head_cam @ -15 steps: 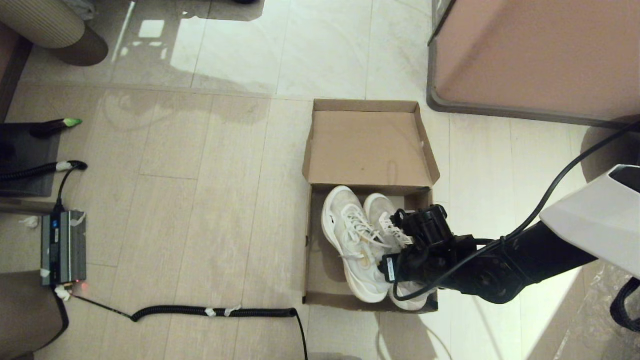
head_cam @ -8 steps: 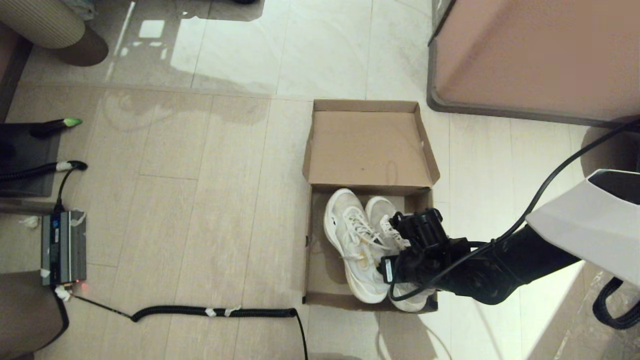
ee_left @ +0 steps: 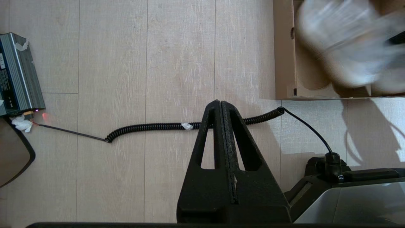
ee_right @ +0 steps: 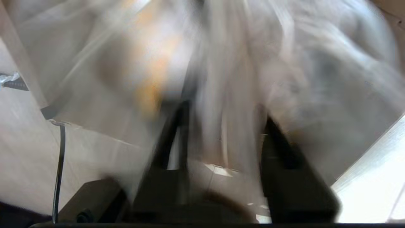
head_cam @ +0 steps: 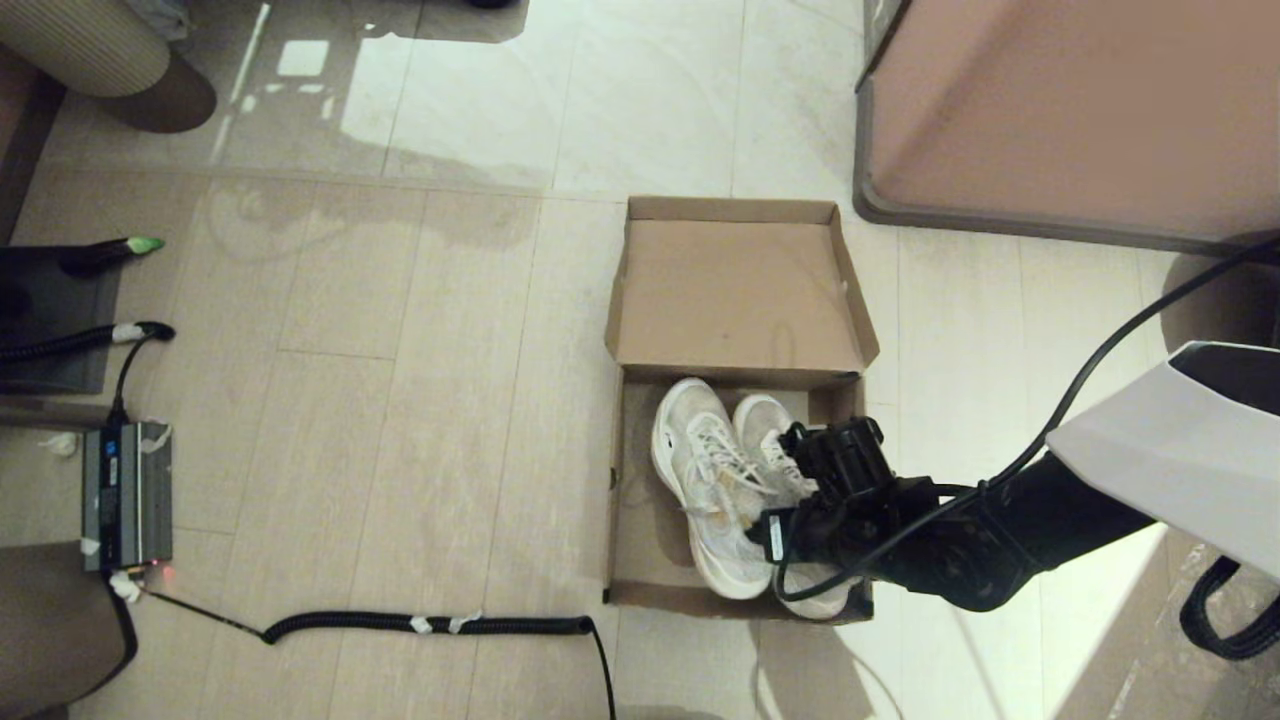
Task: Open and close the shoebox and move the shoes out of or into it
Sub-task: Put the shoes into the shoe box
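The brown cardboard shoebox [head_cam: 632, 520] stands on the floor with its lid [head_cam: 735, 290] flipped back, away from me. The white sneakers [head_cam: 705, 470] lie side by side in the box, toes toward the lid. My right gripper [head_cam: 800, 505] reaches in from the right over their heel ends. In the right wrist view its fingers [ee_right: 177, 133] stand either side of blurred white shoe material [ee_right: 221, 63], shut on the shoes. My left gripper [ee_left: 221, 103] hangs shut and empty above the floor, left of the box corner [ee_left: 284, 63]. It is out of the head view.
A large pinkish-tan block with a grey rim [head_cam: 1080, 110] stands at the far right, close to the lid. A coiled black cable [head_cam: 430, 625] runs along the floor to a grey device [head_cam: 125, 495] at the left. A round beige furniture base [head_cam: 100, 50] sits far left.
My right gripper has hardly moved, and the pair of shoes has stayed in nearly the same place inside the box. The lid and the left arm stay still.
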